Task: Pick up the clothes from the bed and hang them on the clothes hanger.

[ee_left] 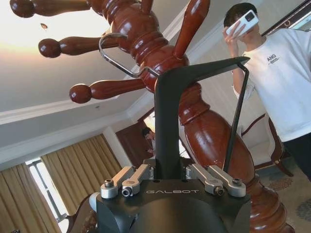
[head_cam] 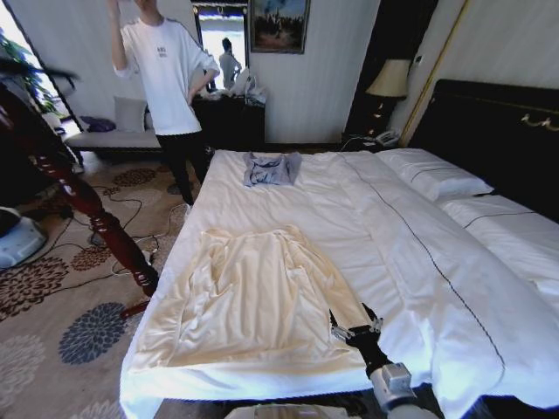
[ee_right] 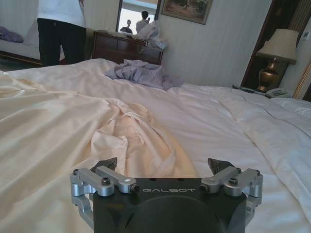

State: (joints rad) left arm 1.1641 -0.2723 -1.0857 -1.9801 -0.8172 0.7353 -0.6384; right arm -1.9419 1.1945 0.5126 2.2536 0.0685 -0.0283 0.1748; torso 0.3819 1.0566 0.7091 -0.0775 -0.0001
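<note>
Right hand (ee_right: 165, 171) is sitting low over the bed (head_cam: 376, 227), fingers spread wide, nothing between them. The clothes (head_cam: 249, 292), a cream shirt, are lying flat on the sheet; a bunched sleeve is just ahead of the fingertips, apparently not touching. Step in hand, as I read it: left hand taking the hanger off the post. Next move needs the left hand to lift the hanger off its peg, the right hand staying where it is.

Left hand (ee_left: 170, 177) is clamping the clothes hanger (ee_left: 194, 97) by its black bar, held up beside the dark-red wooden post (ee_left: 165, 53).

Far past the shirt, a grey-blue garment (head_cam: 271, 168) is lying near the bed's far edge.

Readable text: "GALBOT" on both hands.
</note>
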